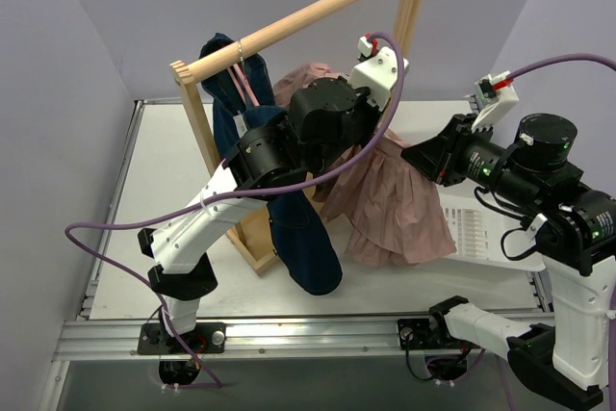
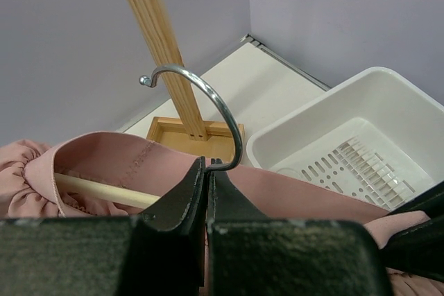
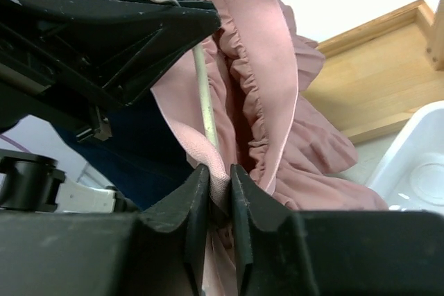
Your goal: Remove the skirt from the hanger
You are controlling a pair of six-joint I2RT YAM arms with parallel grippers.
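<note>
Stands midway in the pulling-off step: holds the cream slim clothes hanger with silver wire hook (image 2: 104,190) clear of any rail, hook resting on nothing, with the left gripper (image 2: 208,168) pressed together on the root of that hook, around the middle of the table and just right of the light wooden garment rack (image 1: 308,14). Pinches with the right gripper (image 3: 216,175), reaching in from the right, a fold at the waistband of the dusty-pink ruffled soft-fabric skirt (image 3: 270,81); shows pink cloth squeezed between the two black fingers (image 3: 187,199), just below the thin cream bar of the hanger. Finds the skirt not yet free: hangs from the hanger with the waistband seemingly around the bar, flared tiers hanging above the tabletop on the near right, beside the dark blue denim garment (image 1: 308,238) hung on the rack to the left. Leaves a white slotted plastic basket (image 2: 361,143) on the right of the table, partly under the right arm. Calls next, most likely, for holding the hanger steady while drawing the pinched waistband rightward and off the end of the bar; risks dragging the whole hanger along, or losing the thin cloth from the pinch, if tugged sharply
</note>
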